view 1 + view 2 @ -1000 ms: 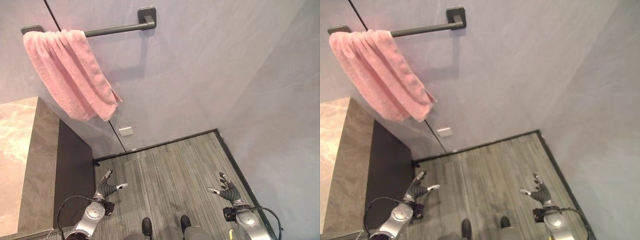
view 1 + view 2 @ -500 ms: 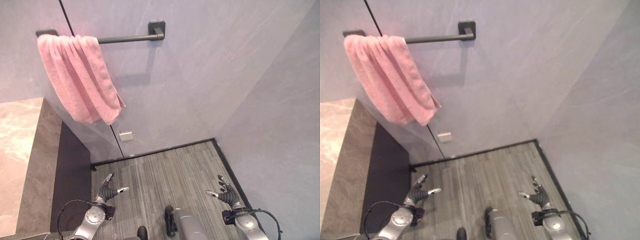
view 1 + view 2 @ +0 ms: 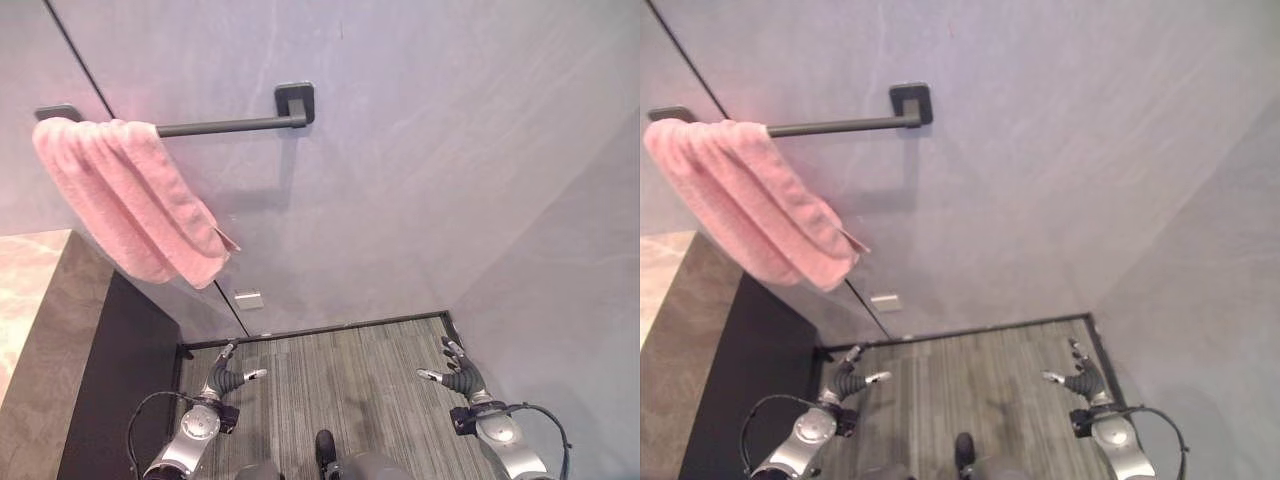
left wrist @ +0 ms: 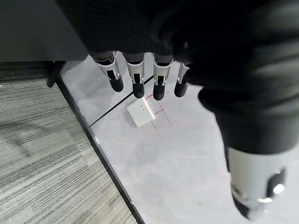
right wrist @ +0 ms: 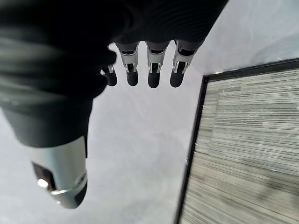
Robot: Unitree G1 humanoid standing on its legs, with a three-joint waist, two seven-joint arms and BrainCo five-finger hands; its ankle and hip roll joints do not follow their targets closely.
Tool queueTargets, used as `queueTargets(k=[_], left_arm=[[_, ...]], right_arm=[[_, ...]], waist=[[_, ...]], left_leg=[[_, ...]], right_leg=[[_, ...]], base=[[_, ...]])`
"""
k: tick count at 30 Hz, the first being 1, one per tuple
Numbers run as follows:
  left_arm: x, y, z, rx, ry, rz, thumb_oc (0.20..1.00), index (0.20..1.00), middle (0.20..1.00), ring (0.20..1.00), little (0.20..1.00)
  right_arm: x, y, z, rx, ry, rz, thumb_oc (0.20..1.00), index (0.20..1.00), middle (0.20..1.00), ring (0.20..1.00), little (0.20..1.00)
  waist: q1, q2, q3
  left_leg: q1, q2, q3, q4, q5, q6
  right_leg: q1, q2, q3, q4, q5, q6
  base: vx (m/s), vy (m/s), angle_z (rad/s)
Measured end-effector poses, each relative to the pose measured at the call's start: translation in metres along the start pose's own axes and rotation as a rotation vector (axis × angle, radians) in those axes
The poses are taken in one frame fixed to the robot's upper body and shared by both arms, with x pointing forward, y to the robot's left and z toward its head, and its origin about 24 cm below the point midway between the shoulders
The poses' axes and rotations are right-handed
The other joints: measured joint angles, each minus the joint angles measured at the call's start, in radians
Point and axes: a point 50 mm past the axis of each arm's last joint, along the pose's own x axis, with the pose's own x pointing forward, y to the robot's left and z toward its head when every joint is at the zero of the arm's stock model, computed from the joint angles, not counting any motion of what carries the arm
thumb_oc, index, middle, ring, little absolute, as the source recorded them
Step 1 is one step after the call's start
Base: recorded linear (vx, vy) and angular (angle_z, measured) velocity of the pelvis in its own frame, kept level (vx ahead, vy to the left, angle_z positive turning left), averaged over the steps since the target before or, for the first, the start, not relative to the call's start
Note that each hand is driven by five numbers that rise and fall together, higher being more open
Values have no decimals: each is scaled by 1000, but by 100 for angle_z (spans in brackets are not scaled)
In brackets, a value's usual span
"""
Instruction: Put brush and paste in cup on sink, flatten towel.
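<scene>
Left eye view, bunched pink towel [image 3: 125, 200] on wall rail [image 3: 225, 125]; both hands [image 3: 228, 375] [image 3: 455, 375] released, empty

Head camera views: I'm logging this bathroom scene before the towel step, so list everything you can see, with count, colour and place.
Towel: one, pink, bunched at the left end of the rail.
Towel rail: one, dark grey, on the wall.
Wall plate: one, white, low on the wall above the floor.
Counter: one, beige marble top with a dark front, at left.
Floor: grey striped planks.
Left hand: open, low over the floor.
Right hand: open, low over the floor.
</scene>
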Motion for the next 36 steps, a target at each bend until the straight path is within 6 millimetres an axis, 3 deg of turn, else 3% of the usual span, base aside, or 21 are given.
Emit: queueTargets(k=[1, 3, 4, 7, 8, 9, 10, 13, 14, 18, 22, 26, 33, 34, 36], left_arm=[[0, 0, -1, 2, 4, 0, 1000, 1000, 1000, 1000, 1000], [0, 0, -3, 8, 16, 1, 1000, 1000, 1000, 1000, 1000], [-2, 1, -6, 5, 22, 9, 1000, 1000, 1000, 1000, 1000], [-10, 1, -19, 7, 60, 17, 1000, 1000, 1000, 1000, 1000], [-10, 1, -18, 7, 55, 18, 1000, 1000, 1000, 1000, 1000], [-7, 3, -14, 9, 42, 21, 1000, 1000, 1000, 1000, 1000], [-5, 4, -11, 6, 34, 28, 1000, 1000, 1000, 1000, 1000], [-4, 5, -8, 3, 14, 29, 1000, 1000, 1000, 1000, 1000], [-4, 6, -6, 4, 6, 30, 1000, 1000, 1000, 1000, 1000], [-11, 12, -6, 16, -24, 35, 1000, 1000, 1000, 1000, 1000], [-19, 21, 6, 42, -99, 24, 1000, 1000, 1000, 1000, 1000], [-48, 45, 30, 147, -265, -47, 1000, 1000, 1000, 1000, 1000], [-50, 55, 40, 120, -301, -106, 1000, 1000, 1000, 1000, 1000], [-52, 59, 42, 123, -309, -104, 1000, 1000, 1000, 1000, 1000], [-54, 64, 41, 115, -309, -83, 1000, 1000, 1000, 1000, 1000]], right_arm=[[-1, 0, -2, 0, 9, -5, 1000, 1000, 1000, 1000, 1000], [-1, 1, -3, -29, 10, 3, 1000, 1000, 1000, 1000, 1000], [1, 1, -1, -48, 3, 10, 1000, 1000, 1000, 1000, 1000], [10, 3, 15, -122, -50, 40, 1000, 1000, 1000, 1000, 1000], [10, 2, 15, -126, -48, 39, 1000, 1000, 1000, 1000, 1000], [10, 1, 15, -128, -43, 39, 1000, 1000, 1000, 1000, 1000], [10, 1, 15, -127, -43, 38, 1000, 1000, 1000, 1000, 1000], [13, 4, 21, -146, -64, 45, 1000, 1000, 1000, 1000, 1000], [14, 6, 23, -169, -75, 53, 1000, 1000, 1000, 1000, 1000], [14, 9, 33, -208, -127, 45, 1000, 1000, 1000, 1000, 1000], [13, 7, 46, -226, -188, 14, 1000, 1000, 1000, 1000, 1000], [14, -13, 73, -220, -294, -102, 1000, 1000, 1000, 1000, 1000], [20, -16, 76, -252, -291, -103, 1000, 1000, 1000, 1000, 1000], [23, -15, 84, -266, -314, -95, 1000, 1000, 1000, 1000, 1000], [27, -10, 94, -286, -350, -75, 1000, 1000, 1000, 1000, 1000]], waist=[[0, 15, 0], [13, 32, 4], [19, 34, 5], [25, 63, 3], [18, 73, 4], [11, 76, 6], [14, 85, 8], [20, 92, 12], [20, 95, 14], [30, 102, 19], [47, 102, 19], [47, 107, 21], [71, 120, 24], [74, 123, 32], [77, 122, 35]], left_leg=[[10, 37, -6, -148, 65, -13], [-10, 68, -44, -214, 141, -14], [-9, 63, -54, -197, 143, -13], [33, -15, -130, -184, 144, -3], [36, -26, -122, -180, 161, 20], [48, -34, -118, -181, 160, 25], [75, -36, -106, -205, 165, 59], [113, -50, -88, -263, 163, 79], [118, -64, -83, -263, 160, 92], [130, -96, -82, -263, 149, 114], [145, -105, -87, -263, 147, 117], [149, -103, -82, -263, 145, 120], [164, -97, -62, -263, 134, 135], [165, -93, -44, -263, 134, 134], [165, -92, -22, -262, 134, 135]], right_leg=[[14, 18, -3, -14, 2, -6], [34, 35, 27, -16, -6, -4], [32, 40, 57, -14, -4, -8], [48, 44, 159, -14, -2, -11], [52, 47, 163, -16, -2, -10], [62, 48, 170, -23, -2, -10], [70, 51, 181, -22, -8, -6], [71, 30, 207, -15, -30, 21], [68, 16, 219, -2, -46, 46], [80, -18, 220, -2, -67, 73], [102, -28, 218, -14, -71, 79], [107, -26, 217, -19, -69, 77], [107, -21, 221, 0, -77, 84], [73, -15, 219, 48, -98, 106], [40, -13, 220, 103, -126, 117]], base=[[164, 133, -15], [129, 170, -42], [120, 296, -104], [103, 219, -102], [109, 207, -53], [40, 121, -25], [51, 189, -27], [33, 121, -25], [35, 87, -10], [22, 51, 0], [1, 27, 4], [-2, 37, -3], [-27, 110, -8], [-65, 55, -36], [-59, 0, -34]])
